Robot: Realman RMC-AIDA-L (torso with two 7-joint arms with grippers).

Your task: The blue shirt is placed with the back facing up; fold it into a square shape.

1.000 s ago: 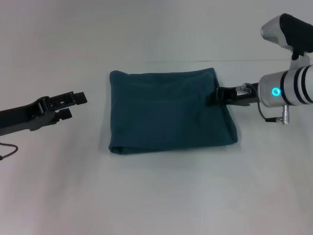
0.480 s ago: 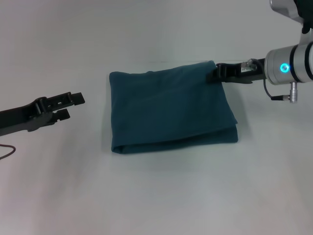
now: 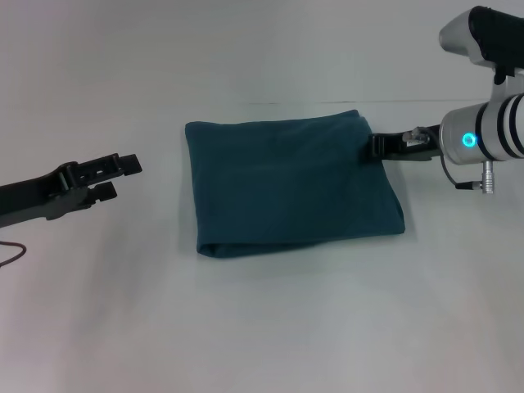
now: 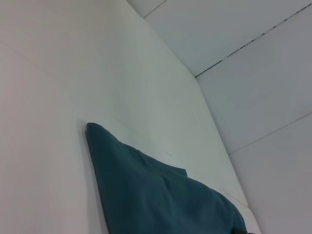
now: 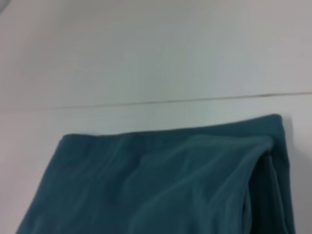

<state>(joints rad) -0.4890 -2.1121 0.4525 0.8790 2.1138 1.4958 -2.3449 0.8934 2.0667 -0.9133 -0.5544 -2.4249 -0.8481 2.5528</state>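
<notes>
Between both hands, the blue shirt [image 3: 291,184] lies folded, roughly square.

Blue shirt [image 3: 291,184]: dark teal, folded into near-square bundle, lying flat mid-table.

My shirt [image 3: 291,184] is one plain dark teal-blue all over, no print, stripe or mark on it; folds show only as slightly darker shading of the same blue. It lies on a table [image 3: 262,327] that is flat white, with one thin dark line across its far part. My left claw [image 3: 115,176] is matte black. My right claw [image 3: 378,146] is black too, on a silver-white wrist with black bands and a small glowing cyan ring.
</notes>
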